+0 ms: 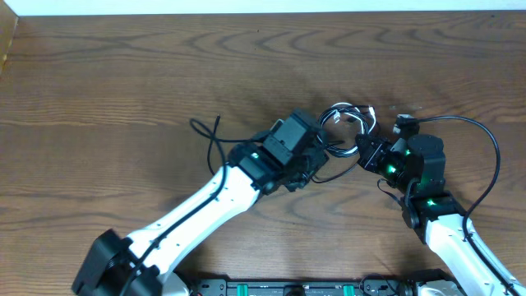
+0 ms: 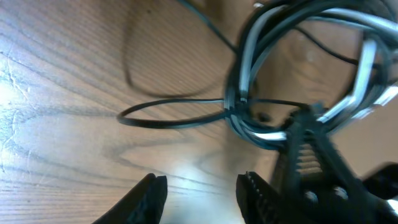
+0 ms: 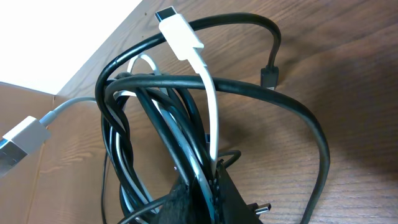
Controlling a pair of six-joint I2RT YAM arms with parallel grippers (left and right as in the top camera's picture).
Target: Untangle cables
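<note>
Under me: a dark brown wood-grain tabletop (image 1: 123, 74), filling nearly all of my overhead view. A plain white strip (image 1: 246, 6) runs along its far edge, and a lighter tan panel (image 1: 6, 41) sits at the far left corner. My left wrist camera shows pale glare on the grain.

A matt, grained finish is shown by the brown wooden table (image 1: 123, 82). The thin black and white cables (image 3: 155, 81) are sheathed in smooth, faintly glossy plastic.

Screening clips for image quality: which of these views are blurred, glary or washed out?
Left wrist: cables and fingers blurred, glare on the table at left. Right wrist: cables sharp, white washed-out corner upper left. Overhead: sharp, evenly lit.
</note>
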